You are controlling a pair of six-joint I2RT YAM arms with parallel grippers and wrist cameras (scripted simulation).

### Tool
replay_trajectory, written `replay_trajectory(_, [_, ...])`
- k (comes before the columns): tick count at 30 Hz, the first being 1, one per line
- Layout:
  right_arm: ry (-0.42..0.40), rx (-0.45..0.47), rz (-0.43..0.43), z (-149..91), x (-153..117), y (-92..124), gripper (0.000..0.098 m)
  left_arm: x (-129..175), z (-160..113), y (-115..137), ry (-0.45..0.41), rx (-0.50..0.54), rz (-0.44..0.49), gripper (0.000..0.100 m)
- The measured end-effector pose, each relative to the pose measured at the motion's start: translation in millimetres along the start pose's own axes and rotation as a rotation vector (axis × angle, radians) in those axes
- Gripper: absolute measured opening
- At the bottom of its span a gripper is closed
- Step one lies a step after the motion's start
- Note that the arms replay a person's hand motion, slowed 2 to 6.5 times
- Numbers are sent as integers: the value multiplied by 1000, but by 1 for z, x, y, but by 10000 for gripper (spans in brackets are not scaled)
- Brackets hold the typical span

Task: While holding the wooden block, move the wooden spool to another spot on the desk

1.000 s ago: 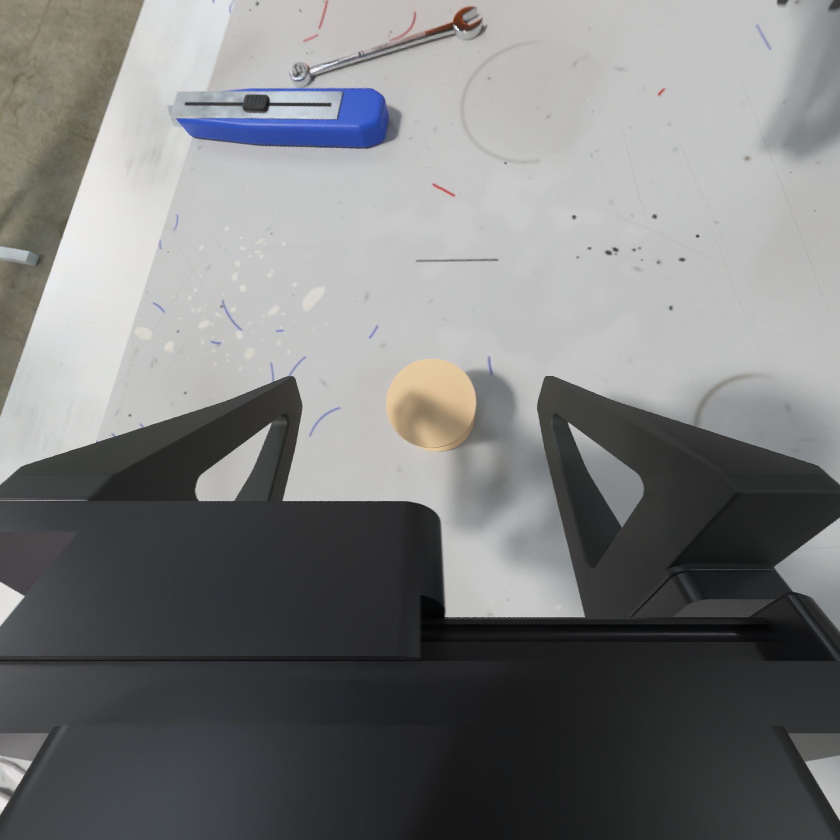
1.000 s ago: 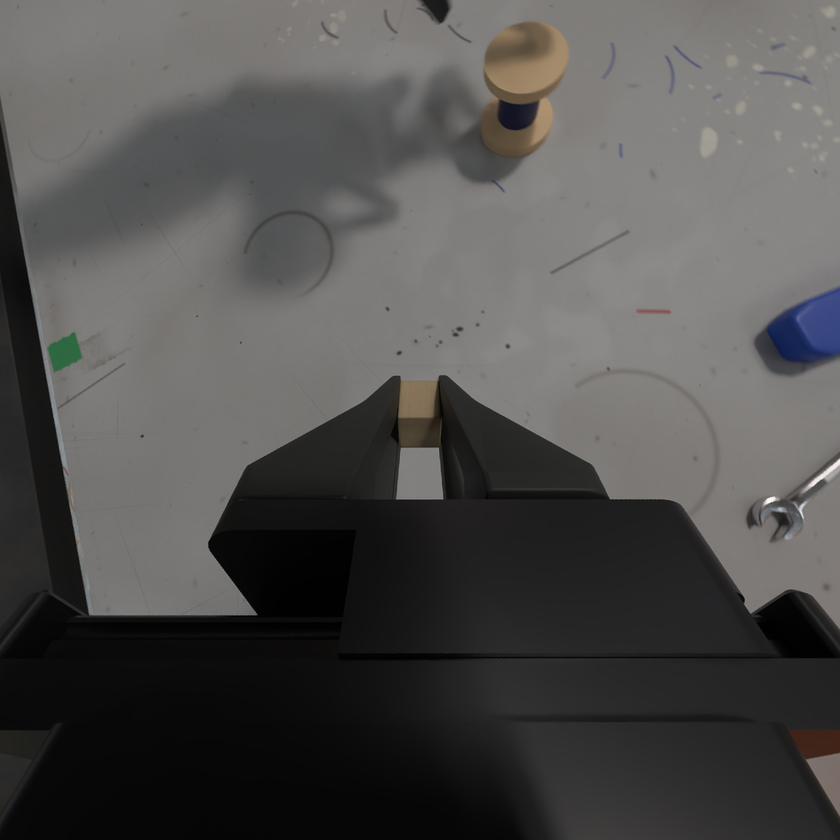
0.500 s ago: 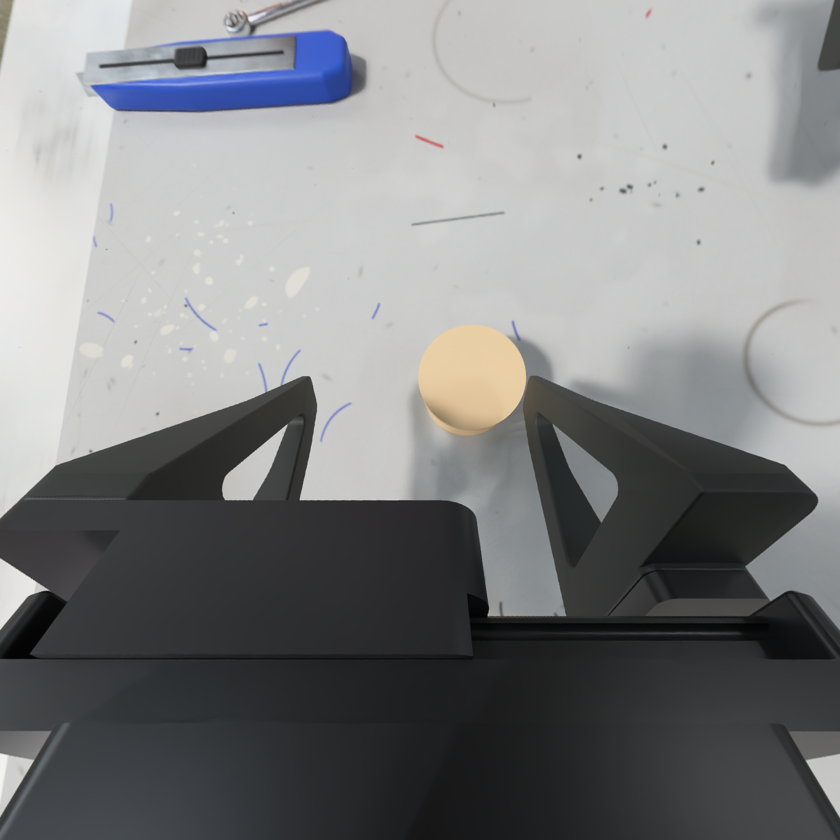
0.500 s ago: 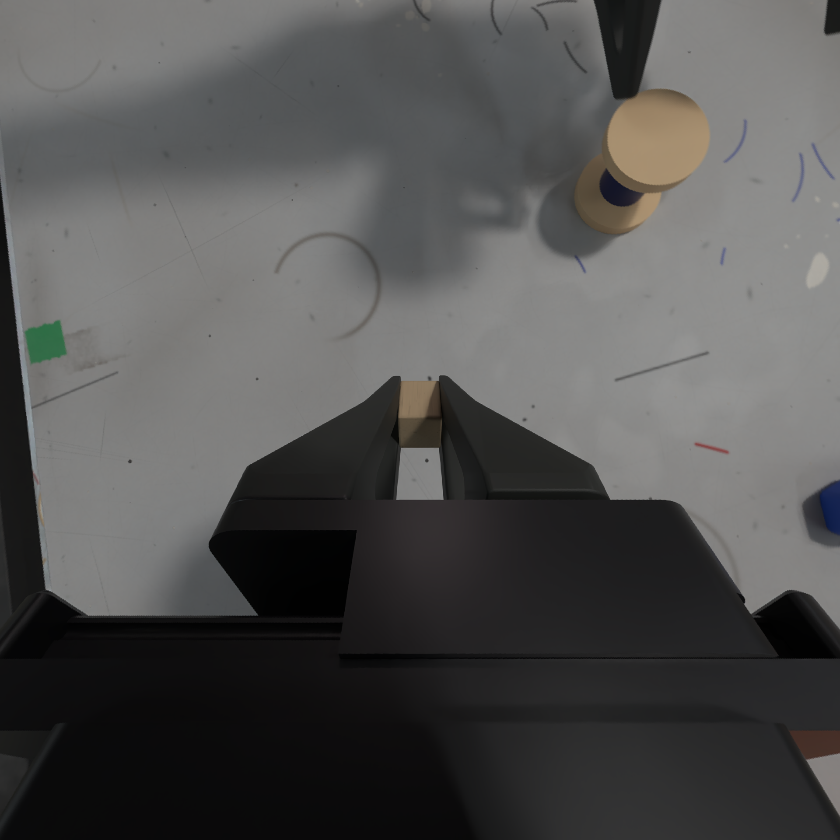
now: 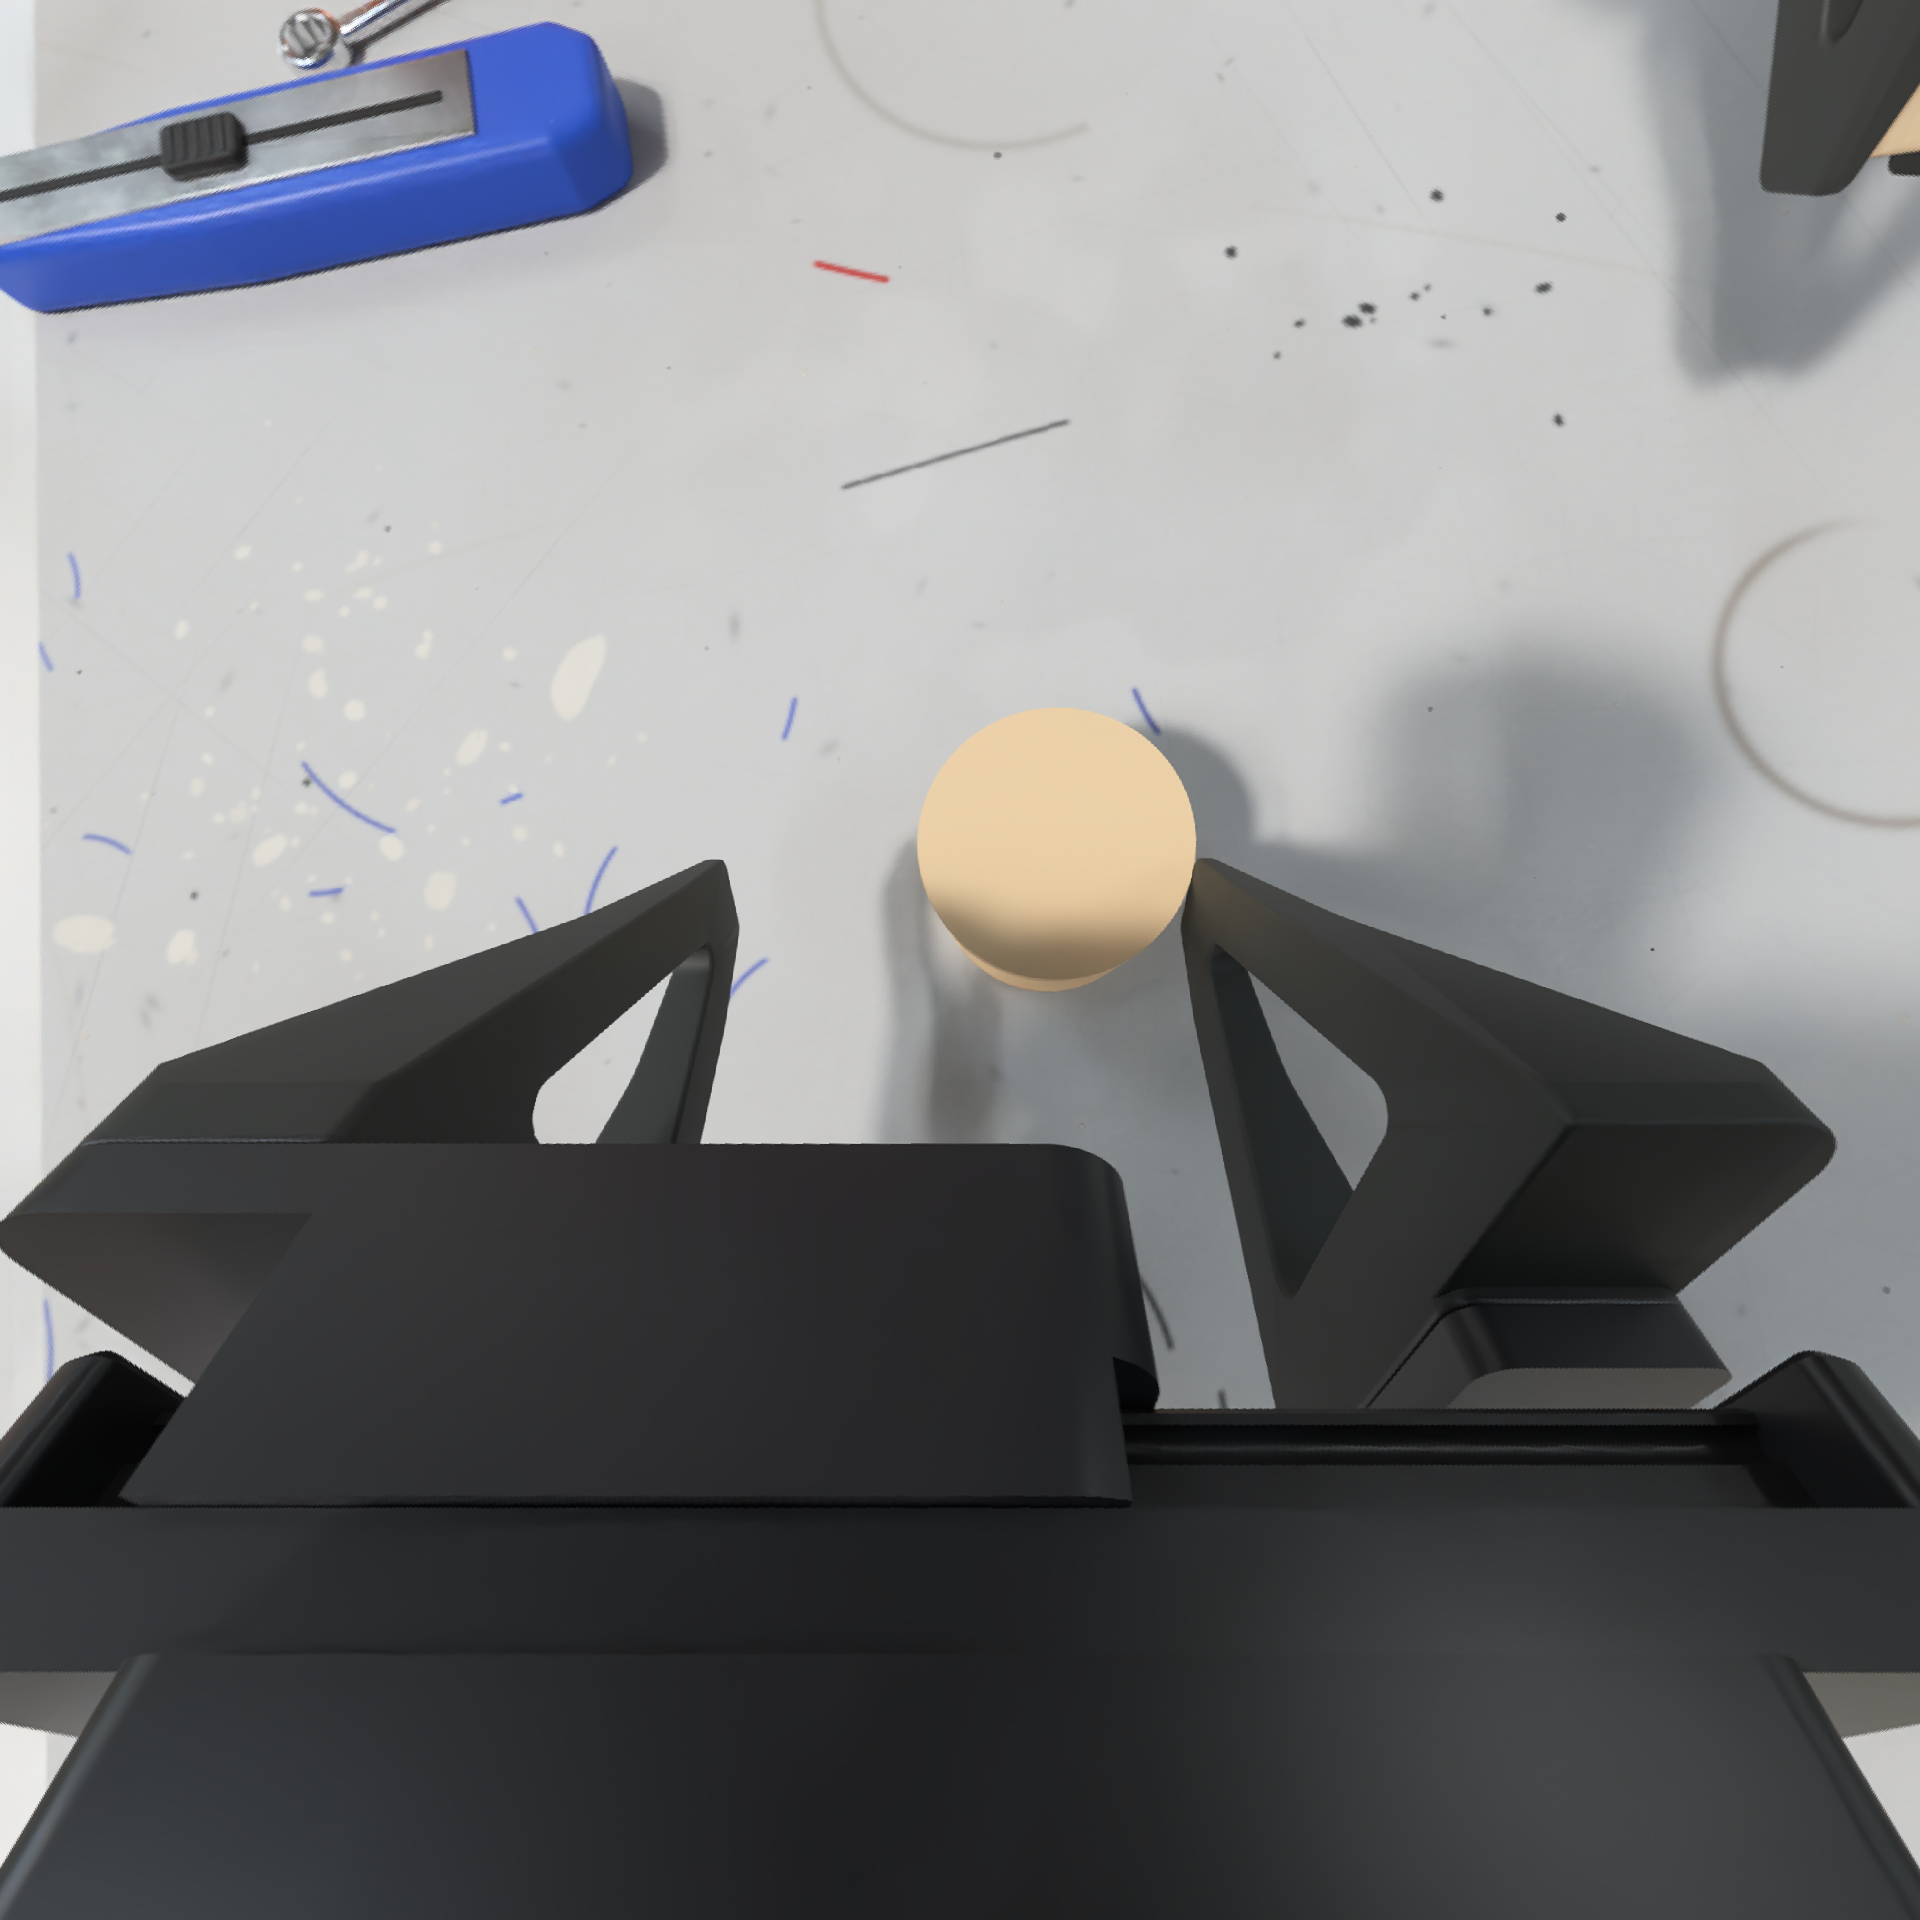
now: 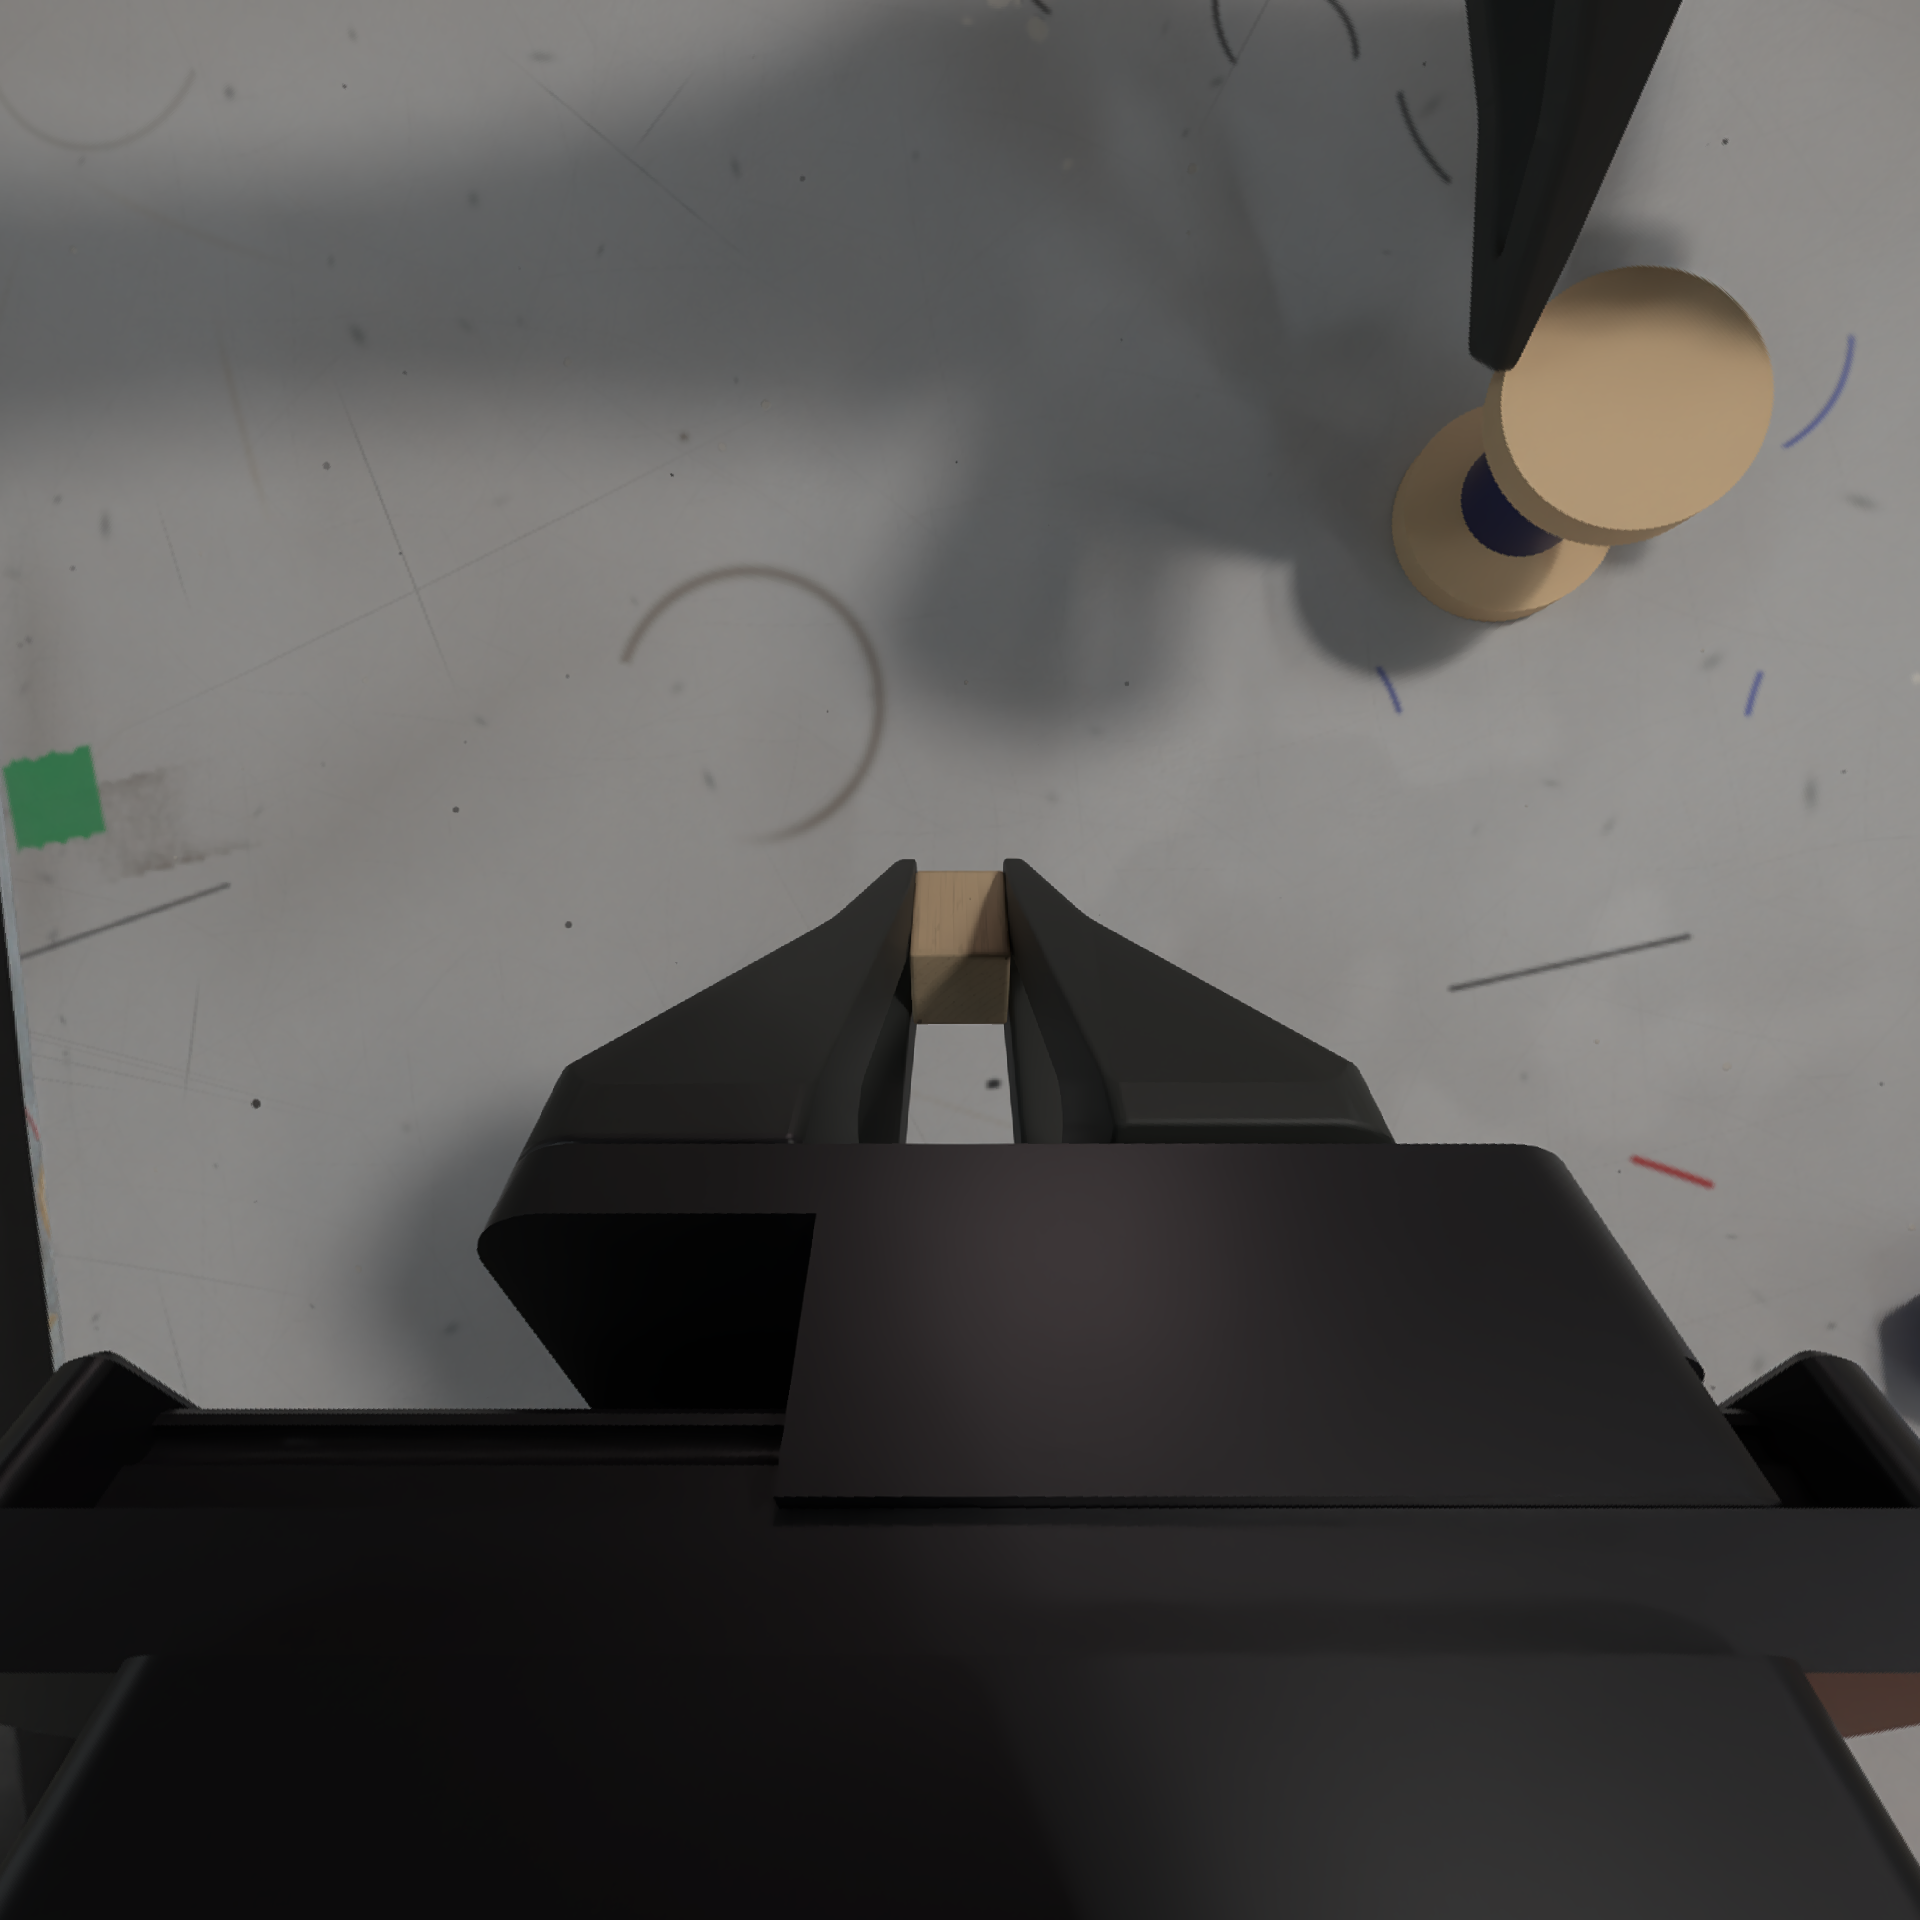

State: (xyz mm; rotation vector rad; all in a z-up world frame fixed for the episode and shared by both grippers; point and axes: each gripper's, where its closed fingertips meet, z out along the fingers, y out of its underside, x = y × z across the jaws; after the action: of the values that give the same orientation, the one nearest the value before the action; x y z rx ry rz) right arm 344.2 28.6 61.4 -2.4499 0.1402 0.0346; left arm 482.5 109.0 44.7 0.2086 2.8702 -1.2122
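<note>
My right gripper kept its jaws clamped on the wooden block. My left gripper, jaws wide, straddled the upright wooden spool on the surface; next I needed centring, then closing.

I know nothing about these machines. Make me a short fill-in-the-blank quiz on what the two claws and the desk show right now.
1. The right gripper is shut on a small wooden ____.
2. The left gripper is open around the wooden spool, which stands ____ on the desk.
3. The thread on the spool's core is dark ____.
4. The utility knife has a ____ body.

Missing words: block; upright; blue; blue
</note>
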Motion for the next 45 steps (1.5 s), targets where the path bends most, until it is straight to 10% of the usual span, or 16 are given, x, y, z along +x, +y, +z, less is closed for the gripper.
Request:
replay_trajectory(21, [-38,-15,13,9,1,3,135,19,28,6,66,18,-7,444])
replay_trajectory(45, [-10,-96,-130,22,-2,2,135,28,30,-1,63,22,-111,444])
